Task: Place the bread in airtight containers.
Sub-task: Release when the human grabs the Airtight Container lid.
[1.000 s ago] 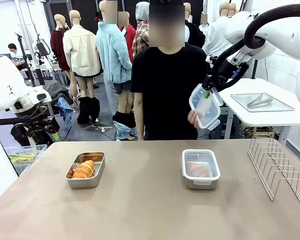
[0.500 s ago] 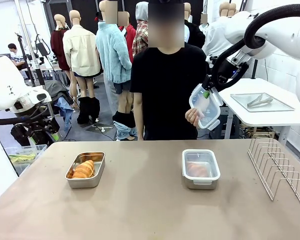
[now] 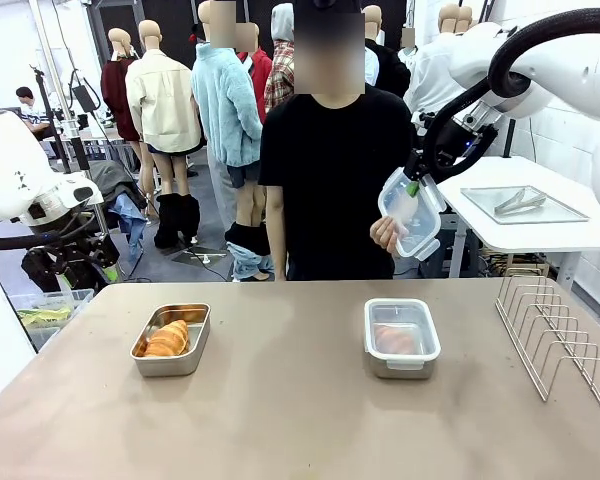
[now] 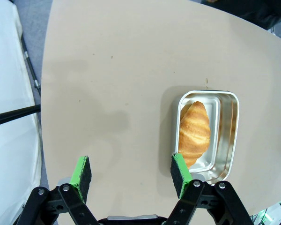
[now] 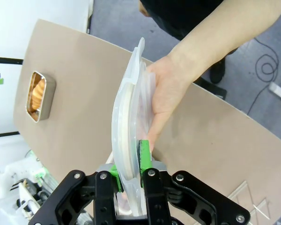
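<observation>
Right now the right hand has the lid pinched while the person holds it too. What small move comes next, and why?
Probably open the right hand, so the person can take the lid. The right hand is shut on the lid, one tin's bread is uncovered, and the other tin already has a lid.
</observation>
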Motion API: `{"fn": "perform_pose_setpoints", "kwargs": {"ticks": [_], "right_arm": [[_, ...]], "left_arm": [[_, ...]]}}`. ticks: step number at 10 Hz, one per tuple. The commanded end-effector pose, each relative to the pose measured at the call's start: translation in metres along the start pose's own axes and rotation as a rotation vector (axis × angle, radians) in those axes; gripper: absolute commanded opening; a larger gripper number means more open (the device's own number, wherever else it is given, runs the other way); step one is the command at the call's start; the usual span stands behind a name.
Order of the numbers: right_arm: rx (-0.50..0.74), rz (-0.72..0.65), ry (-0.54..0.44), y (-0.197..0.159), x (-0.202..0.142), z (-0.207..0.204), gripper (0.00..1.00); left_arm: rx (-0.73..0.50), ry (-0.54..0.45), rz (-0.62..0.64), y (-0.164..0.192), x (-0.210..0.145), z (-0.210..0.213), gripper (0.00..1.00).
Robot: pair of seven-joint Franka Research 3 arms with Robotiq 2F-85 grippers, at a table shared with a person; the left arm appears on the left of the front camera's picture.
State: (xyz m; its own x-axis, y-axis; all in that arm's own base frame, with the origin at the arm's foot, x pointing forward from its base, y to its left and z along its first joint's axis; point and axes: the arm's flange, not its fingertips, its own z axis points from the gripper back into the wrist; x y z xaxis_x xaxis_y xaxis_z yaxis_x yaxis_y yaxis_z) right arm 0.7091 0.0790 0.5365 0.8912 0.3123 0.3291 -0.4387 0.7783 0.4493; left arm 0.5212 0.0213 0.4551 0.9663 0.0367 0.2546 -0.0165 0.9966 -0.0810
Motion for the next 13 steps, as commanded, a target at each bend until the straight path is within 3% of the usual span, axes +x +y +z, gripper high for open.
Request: {"fn": "perform_pose_setpoints", "kwargs": {"ticks": [1, 4, 5, 9, 13], "right_arm": [[-0.023, 0.043, 0.02, 0.003, -0.003, 0.004, 0.28], [-0.068, 0.175, 0.09, 0.013, -0.021, 0.024, 0.85], [-0.09, 0.194, 0.116, 0.017, -0.032, 0.034, 1.0], [-0.259, 0.35, 0.29, 0.007, -0.096, 0.061, 1.0], [-0.384, 0.343, 0.24, 0.0, -0.181, 0.06, 1.0]], "left_arm": [[0.002, -0.004, 0.001, 0.001, 0.0, 0.002, 0.88], [0.002, -0.004, 0.001, 0.001, 0.0, 0.002, 0.88], [0.002, -0.004, 0.001, 0.001, 0.0, 0.002, 0.88], [0.002, -0.004, 0.001, 0.001, 0.0, 0.002, 0.88], [0.002, -0.004, 0.001, 0.001, 0.0, 0.002, 0.88]]}}
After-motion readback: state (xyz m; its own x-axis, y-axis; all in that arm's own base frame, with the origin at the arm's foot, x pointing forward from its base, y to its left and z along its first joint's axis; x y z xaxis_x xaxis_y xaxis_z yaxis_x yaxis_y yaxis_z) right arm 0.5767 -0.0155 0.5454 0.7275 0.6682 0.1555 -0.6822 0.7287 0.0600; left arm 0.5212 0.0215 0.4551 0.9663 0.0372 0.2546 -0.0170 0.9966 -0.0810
